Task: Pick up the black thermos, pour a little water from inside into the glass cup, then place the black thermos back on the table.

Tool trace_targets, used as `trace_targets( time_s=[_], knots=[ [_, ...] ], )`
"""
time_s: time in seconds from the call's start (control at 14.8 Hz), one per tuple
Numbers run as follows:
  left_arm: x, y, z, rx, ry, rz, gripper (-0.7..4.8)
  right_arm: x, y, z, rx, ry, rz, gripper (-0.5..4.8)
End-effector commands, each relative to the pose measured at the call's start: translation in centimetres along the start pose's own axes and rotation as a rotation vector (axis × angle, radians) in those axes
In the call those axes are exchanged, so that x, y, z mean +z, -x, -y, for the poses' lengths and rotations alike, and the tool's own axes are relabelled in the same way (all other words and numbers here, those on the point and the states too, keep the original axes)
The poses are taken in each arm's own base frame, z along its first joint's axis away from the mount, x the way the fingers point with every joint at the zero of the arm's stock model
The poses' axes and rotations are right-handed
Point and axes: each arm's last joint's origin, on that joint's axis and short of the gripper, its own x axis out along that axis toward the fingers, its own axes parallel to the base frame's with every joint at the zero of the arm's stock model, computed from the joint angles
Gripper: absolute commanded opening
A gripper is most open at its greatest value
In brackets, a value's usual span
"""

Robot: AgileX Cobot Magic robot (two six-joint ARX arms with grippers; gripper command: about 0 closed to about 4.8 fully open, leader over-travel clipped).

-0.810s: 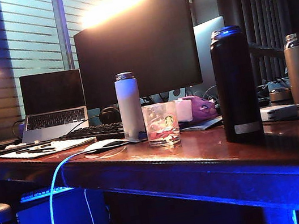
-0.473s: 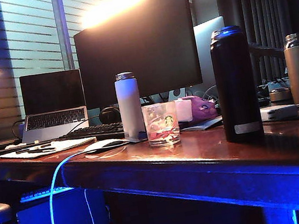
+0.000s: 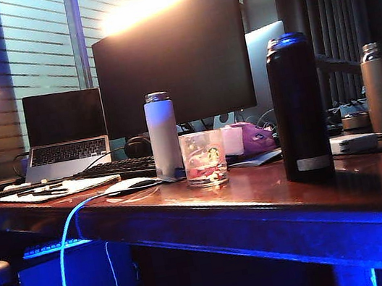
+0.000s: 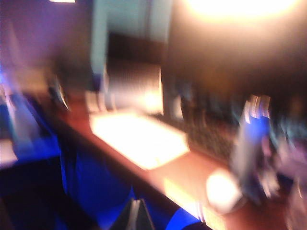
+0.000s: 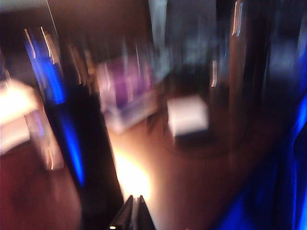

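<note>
1. Nothing on the bench (image 3: 258,194) had really moved since the earlier shots; the whole exterior view just slid a touch sideways, so I'd guess the rig itself was starting to stir.
2. Black thermos (image 3: 298,108) stood upright on the bench, right of the middle, untouched. The glass cup (image 3: 204,158) sat well apart to its left, just beside the white bottle (image 3: 163,135). Probably spaced like that so an arm gets a clean side approach for the pour.
3. Neither arm showed in the exterior view, though both were raised above bench height.
4. Left end effector (image 4: 135,215): both wrist views were smeared, but the fingers looked pressed together, holding nothing, high and off the bench's front edge.
5. Right end effector (image 5: 133,213): also pinched shut and empty, aimed at the thermos (image 5: 86,158) looming close ahead.
6. My read: the pickup hadn't begun, and the right arm was best placed for it.
</note>
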Motion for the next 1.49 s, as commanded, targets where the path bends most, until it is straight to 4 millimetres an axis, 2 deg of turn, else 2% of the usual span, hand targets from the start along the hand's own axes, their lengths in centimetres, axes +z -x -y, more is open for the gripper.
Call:
trace_targets(
  time_s=[0.07, 0.2, 0.34, 0.41, 0.54, 0.68, 0.81, 0.95, 1.08, 1.28, 1.49],
  knots=[
    [4.8, -1.4, 0.6, 0.029, -0.102, 0.039, -0.05, 2.7, 0.2, -0.2, -0.036, -0.008, 0.058, -0.01],
    [8.9, -4.6, 1.4, -0.030, -0.158, -0.020, -0.05, 3.7, -0.4, -0.4, -0.041, 0.021, 0.021, -0.01],
    [12.8, -9.3, 2.6, -0.211, -0.196, -0.152, -0.05, 4.9, -1.6, -0.6, -0.046, 0.023, -0.020, -0.01],
    [14.3, -11.8, 3.3, -0.331, -0.210, -0.238, -0.05, 5.5, -2.4, -0.7, -0.048, 0.024, -0.035, -0.01],
    [15.4, -15.0, 4.1, -0.569, -0.214, -0.385, -0.05, 6.1, -4.2, -0.9, -0.048, 0.026, -0.074, -0.01],
    [15.4, -15.8, 4.8, -0.721, -0.195, -0.511, -0.05, 5.8, -6.2, -1.2, -0.020, 0.027, -0.137, -0.01],
    [14.6, -15.0, 6.0, -0.804, -0.307, -0.562, -0.05, 4.9, -7.7, -1.6, 0.015, 0.029, -0.192, -0.01],
    [13.8, -14.4, 6.5, -0.778, -0.373, -0.655, -0.05, 4.1, -8.3, -2.1, 0.080, 0.023, -0.237, -0.01],
    [13.9, -14.5, 6.6, -0.772, -0.380, -0.648, -0.05, 4.2, -8.4, -2.1, 0.099, -0.008, -0.232, -0.01],
    [14.1, -15.6, 6.8, -0.732, -0.367, -0.589, -0.05, 3.6, -9.2, -2.2, 0.117, -0.022, -0.257, -0.01],
    [13.0, -16.7, 6.9, -0.726, -0.337, -0.637, -0.05, 3.2, -10.0, -2.4, 0.167, -0.046, -0.261, -0.01]
  ],
)
